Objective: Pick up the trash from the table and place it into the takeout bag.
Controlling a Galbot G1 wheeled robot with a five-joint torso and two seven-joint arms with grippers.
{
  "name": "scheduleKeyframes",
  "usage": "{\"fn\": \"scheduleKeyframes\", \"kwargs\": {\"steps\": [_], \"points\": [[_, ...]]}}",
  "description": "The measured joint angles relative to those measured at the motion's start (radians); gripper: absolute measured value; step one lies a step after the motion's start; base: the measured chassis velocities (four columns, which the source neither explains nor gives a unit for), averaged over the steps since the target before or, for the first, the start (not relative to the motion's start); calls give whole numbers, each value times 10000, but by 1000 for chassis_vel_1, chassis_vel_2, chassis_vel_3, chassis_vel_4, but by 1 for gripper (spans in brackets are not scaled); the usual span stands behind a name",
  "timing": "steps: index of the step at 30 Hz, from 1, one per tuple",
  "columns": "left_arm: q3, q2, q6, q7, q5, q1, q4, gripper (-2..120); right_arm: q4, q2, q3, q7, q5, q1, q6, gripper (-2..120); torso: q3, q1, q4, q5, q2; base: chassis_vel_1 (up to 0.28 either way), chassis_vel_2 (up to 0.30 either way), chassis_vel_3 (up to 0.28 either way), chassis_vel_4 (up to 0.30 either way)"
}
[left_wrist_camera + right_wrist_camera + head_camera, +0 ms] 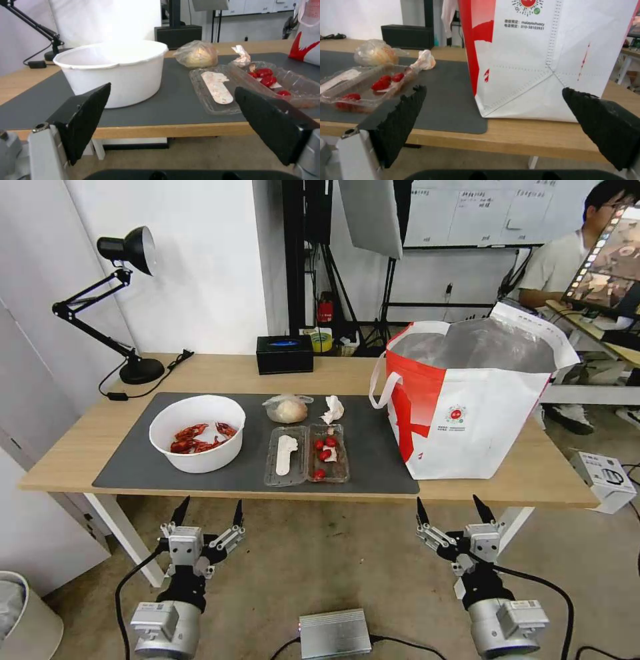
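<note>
On the dark mat (pixel 380 447), a crinkled clear clamshell tray (pixel 307 454).

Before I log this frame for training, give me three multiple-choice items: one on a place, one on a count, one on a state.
1. Where is the bag on the table?
A. robot's right end
B. robot's left end
C. centre

2. How many trash items lie on the mat?
A. two
B. four
C. six

3. How are both pincers?
A. open, empty
B. shut on tissue
C. inside the bag

Key: 1 A, it stands beyond the right pincer. 2 B: bowl, tray, lump bag, tissue. 3 A, left pincer and the right hang in front of the table edge, fingers spread.
</note>
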Motion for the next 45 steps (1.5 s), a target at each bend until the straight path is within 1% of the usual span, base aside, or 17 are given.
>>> {"fn": "scheduleKeyframes", "kwargs": {"steps": [38,40,41,42,43,45], "points": [[0,11,0,1,-27,-18,8,100,0,-7,0,4,6,0,-1,100,0,0,0,0,0,0,0,0,0],[13,60,5,2,-137,-82,47,100,-13,-119,46,86,110,16,-38,100,0,0,1,2,0,0,0,0,0],[50,202,55,-7,-407,-267,154,100,-77,-413,204,301,369,69,-167,100,0,-1,3,1,1,0,0,0,0],[128,478,164,-40,-923,-626,370,100,-184,-957,503,723,870,169,-413,100,0,0,1,1,0,0,0,0,0],[128,478,164,-40,-923,-626,370,100,-184,-957,503,723,870,169,-413,100,0,0,1,1,0,0,0,0,0],[257,899,341,-113,-1734,-1181,697,100,-353,-1815,962,1373,1650,331,-793,100,1,0,-1,2,-1,0,0,0,0]]}}
